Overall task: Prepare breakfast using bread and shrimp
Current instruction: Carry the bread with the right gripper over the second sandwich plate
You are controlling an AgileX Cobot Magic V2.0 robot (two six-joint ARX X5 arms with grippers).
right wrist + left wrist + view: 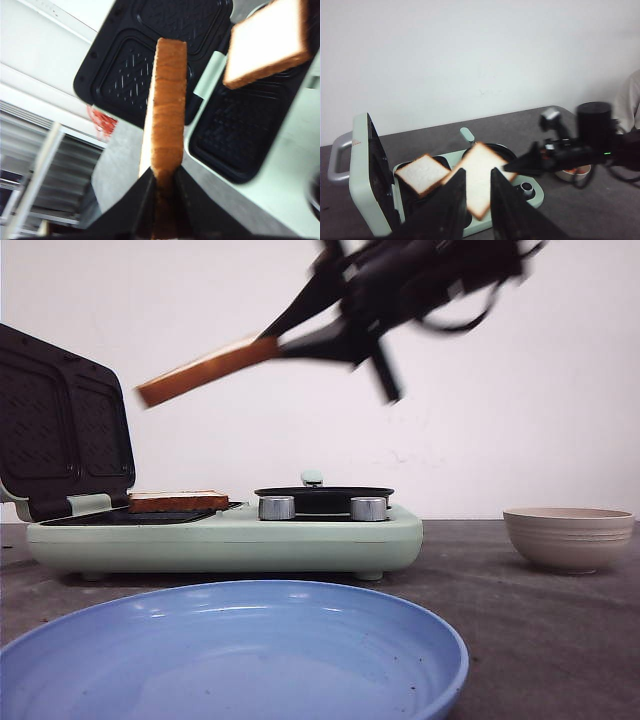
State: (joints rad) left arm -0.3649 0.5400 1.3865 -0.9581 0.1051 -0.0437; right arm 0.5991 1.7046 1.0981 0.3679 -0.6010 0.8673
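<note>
While one bread slice lies on the sandwich maker plate at left, second slice hangs above, clamped edge-on by right gripper. Left gripper apart, empty. Shrimp not added yet, apparently in far-right bowl.

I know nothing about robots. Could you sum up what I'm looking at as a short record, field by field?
machine: mint-green sandwich maker, lid open
slice one: bread slice on the plate, lying flat in the maker
slice two: bread slice in the air, tilted, held by its edge
right end effector: shut on the raised slice, above the maker
left end effector: open, holding nothing
other items: blue plate in front; beige bowl at right
shrimp: not clearly visible
</note>
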